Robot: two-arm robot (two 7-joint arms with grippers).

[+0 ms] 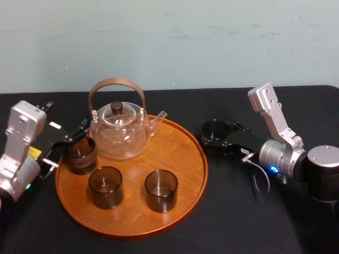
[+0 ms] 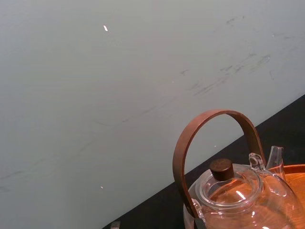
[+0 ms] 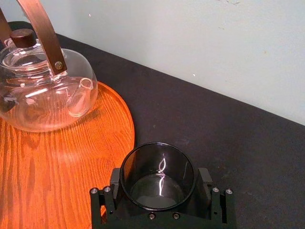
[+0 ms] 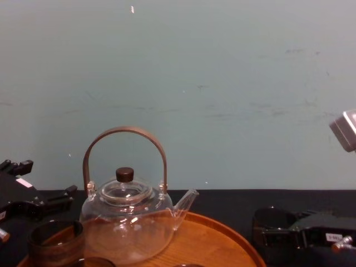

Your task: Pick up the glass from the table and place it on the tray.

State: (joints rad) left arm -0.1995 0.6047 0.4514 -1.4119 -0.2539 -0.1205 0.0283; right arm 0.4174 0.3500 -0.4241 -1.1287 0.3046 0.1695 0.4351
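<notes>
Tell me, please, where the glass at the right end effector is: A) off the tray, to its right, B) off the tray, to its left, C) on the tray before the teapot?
A: the right end effector has its open fingers around the glass on the black table, past the right rim of the tray.

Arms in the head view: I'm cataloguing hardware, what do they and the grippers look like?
Silver-grey boxy links on round joints. The right arm has a blue light and thin cable; the left arm a yellow label and green light. The left gripper and right gripper are black.
</notes>
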